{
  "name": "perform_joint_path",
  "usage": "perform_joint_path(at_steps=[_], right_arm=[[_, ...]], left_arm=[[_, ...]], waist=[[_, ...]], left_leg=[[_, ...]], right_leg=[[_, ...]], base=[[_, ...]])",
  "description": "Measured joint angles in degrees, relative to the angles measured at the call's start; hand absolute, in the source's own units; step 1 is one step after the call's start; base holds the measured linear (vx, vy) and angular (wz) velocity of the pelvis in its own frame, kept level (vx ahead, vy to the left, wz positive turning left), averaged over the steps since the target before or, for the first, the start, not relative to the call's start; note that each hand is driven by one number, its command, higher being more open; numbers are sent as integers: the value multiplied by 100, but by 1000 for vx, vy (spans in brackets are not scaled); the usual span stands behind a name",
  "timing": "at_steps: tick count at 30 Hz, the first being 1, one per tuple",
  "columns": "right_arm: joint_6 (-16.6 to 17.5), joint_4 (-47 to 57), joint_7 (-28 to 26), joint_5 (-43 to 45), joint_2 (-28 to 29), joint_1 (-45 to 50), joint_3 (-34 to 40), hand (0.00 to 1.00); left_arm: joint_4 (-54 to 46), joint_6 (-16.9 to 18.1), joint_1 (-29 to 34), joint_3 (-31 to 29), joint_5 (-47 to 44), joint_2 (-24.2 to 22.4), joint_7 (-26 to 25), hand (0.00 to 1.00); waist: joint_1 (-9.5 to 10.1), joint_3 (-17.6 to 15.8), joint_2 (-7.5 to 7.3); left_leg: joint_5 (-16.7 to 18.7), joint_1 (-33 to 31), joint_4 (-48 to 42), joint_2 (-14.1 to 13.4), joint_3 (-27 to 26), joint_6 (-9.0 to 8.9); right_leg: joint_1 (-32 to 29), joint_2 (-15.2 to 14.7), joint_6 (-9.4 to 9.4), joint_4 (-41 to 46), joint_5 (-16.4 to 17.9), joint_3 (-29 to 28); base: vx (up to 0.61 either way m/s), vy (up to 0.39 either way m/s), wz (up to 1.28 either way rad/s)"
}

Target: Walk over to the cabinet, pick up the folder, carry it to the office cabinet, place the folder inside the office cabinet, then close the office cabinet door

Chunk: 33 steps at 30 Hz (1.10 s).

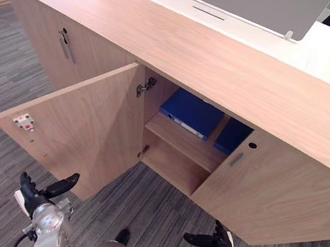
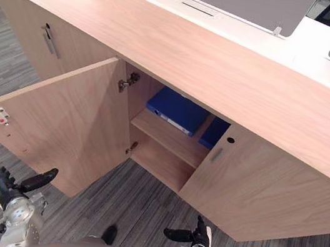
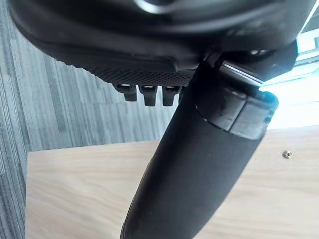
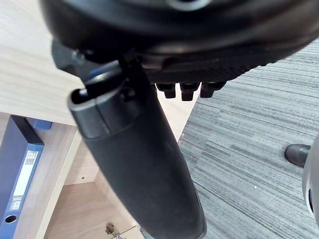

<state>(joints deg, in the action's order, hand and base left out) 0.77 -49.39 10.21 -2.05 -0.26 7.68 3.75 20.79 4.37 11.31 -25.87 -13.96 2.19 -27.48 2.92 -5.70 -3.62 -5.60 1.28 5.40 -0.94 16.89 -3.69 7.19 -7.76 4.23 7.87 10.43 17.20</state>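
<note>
Both the left hand (image 1: 45, 195) and right hand (image 1: 216, 239) hang empty, fingers loosely open, before the office cabinet (image 1: 224, 70), the blue folder (image 1: 191, 112) already on its shelf, so the left should probably slip behind the open door (image 1: 89, 123) and push it shut.

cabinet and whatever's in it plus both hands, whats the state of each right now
middle door: swung wide open
right door: closed
far left door: closed
blue folder: lying flat on the upper shelf inside
second blue folder: beside it on the same shelf, partly hidden by the right door
left hand: open, holding nothing
right hand: open, holding nothing
</note>
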Motion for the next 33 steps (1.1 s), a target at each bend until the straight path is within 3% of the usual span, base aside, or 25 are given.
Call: perform_joint_path(at_steps=[7, 9, 10, 12, 14, 16, 19, 21, 25, 33], right_arm=[[-12, -20, 6, -1, 16, 2, 3, 100], [-13, -31, 4, -1, 19, 3, 4, 100], [-14, -52, -26, -1, -6, 15, -6, 100], [-13, -41, -102, 22, -91, 54, -26, 100], [-12, -40, -113, 107, -236, 146, 11, 100], [-12, -42, -117, 105, -330, 165, 39, 100], [-6, -43, -239, 221, -413, 190, 2, 100], [-13, -98, -287, 222, -405, 217, -49, 100], [-12, -97, -278, 222, -418, 211, -44, 100], [-15, -98, -296, 218, -427, 167, 97, 100]], left_arm=[[-379, 12, 137, -27, 119, -18, 17, 100], [-389, 3, 132, -48, 127, 0, 39, 100], [-470, -149, 91, -292, 123, 136, 170, 100], [-618, -138, 21, -825, 50, 786, 296, 100], [-571, 15, -10, -890, 73, 1581, 363, 100], [-646, 191, -106, -1142, 57, 1750, 438, 100], [668, 385, -624, -1762, -562, 2714, 818, 100], [1160, 77, -853, -1654, -330, 3413, 688, 100], [973, 1, -881, -1313, 238, 3508, 809, 100], [956, -4, -1056, -927, 344, 3498, 913, 100]], waist=[[16, 22, -32], [22, -6, 26], [26, 14, 23], [33, 32, -9], [158, 37, 23], [220, 6, 88], [203, 1, 163], [225, 21, 139], [223, 36, 179], [132, 40, 171]], left_leg=[[-11, -48, -1, 40, 74, 0], [-11, -42, -2, 48, 94, 0], [-1, -72, -2, 45, 98, -8], [10, -40, -7, 17, 100, -11], [10, -33, -29, 22, 93, -11], [10, -34, -9, 34, 94, -9], [35, 33, 1, 12, 64, 19], [64, 46, 2, -29, 44, 30], [97, 44, 4, -47, -11, -1], [127, 22, -2, -56, -110, -46]], right_leg=[[24, -14, 49, -36, -30, 72], [73, -13, 50, -77, -32, 107], [98, 2, 55, -106, -36, 123], [112, 30, 49, -127, -33, 135], [120, 34, 45, -123, -36, 92], [114, 20, 30, -112, -45, 65], [184, 39, 19, -123, -45, 22], [192, 88, -35, -127, -12, -33], [168, 129, -53, -178, -1, -200], [169, 174, -88, -316, -71, -373]], base=[[20, -12, 6], [27, -23, 8], [13, -27, 7], [37, -40, 3], [55, -33, 1], [0, 0, 0], [-41, -18, -6], [-32, -44, -4], [-11, -16, -5], [65, -25, -5]])
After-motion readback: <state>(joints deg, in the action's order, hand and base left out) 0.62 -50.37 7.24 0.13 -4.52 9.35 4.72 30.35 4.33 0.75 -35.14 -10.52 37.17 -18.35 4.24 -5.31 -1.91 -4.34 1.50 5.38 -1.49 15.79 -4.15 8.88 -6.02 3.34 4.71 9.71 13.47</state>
